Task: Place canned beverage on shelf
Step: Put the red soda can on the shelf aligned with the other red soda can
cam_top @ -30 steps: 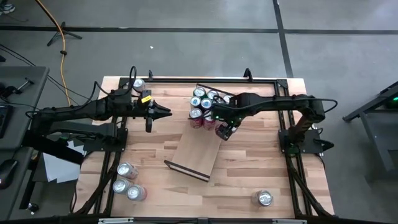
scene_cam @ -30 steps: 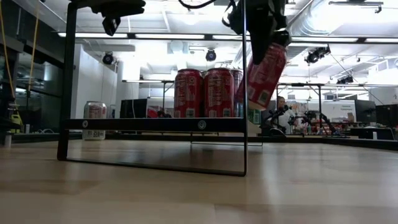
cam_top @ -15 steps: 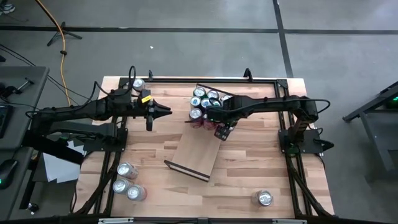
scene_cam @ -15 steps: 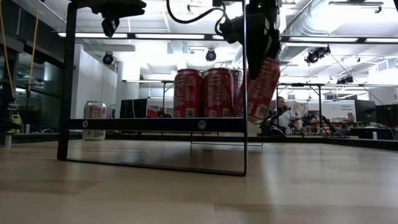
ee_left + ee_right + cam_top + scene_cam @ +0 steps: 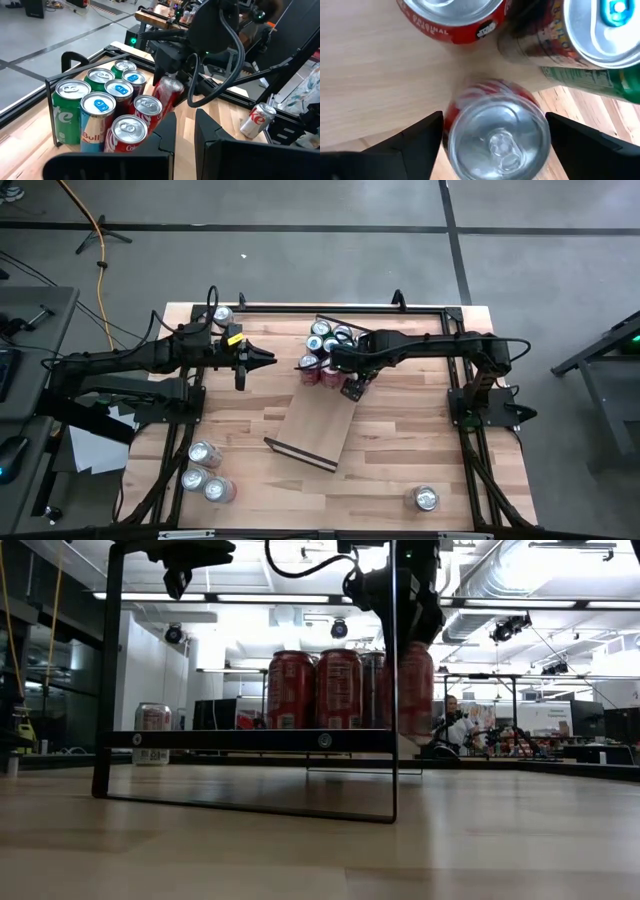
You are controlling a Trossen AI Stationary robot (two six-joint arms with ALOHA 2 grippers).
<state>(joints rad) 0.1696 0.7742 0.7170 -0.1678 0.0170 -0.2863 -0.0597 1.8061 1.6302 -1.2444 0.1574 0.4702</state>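
Note:
A red can (image 5: 497,140) is between the fingers of my right gripper (image 5: 495,145), which points down over the far part of the shelf (image 5: 312,430). The can looks about upright in the low view (image 5: 415,690) and blurred, its bottom level with the shelf board. It is right beside a cluster of standing cans (image 5: 325,345) on the board's far end. My left gripper (image 5: 268,358) hangs shut in the air to the left of the cluster, holding nothing. My right gripper comes from above, pointing down, with one finger (image 5: 420,137) on each of two opposite sides of the red can, at its upper wall (image 5: 451,120) just below the rim. The can hangs below the fingers, top up. Whether its bottom rests on the shelf board I cannot tell.
The cluster of cans (image 5: 110,105) fills the shelf's far end up to its dark rail (image 5: 250,740). The near half of the board is bare. Loose cans lie on the table at the near left (image 5: 205,470), near right (image 5: 425,498) and far left (image 5: 222,313).
My right gripper has moved toward the table's left edge and a little down with the red can. The can has swung from tilted to about upright, and its bottom has come down to the board. The nearest red cans of the cluster have slid slightly left.

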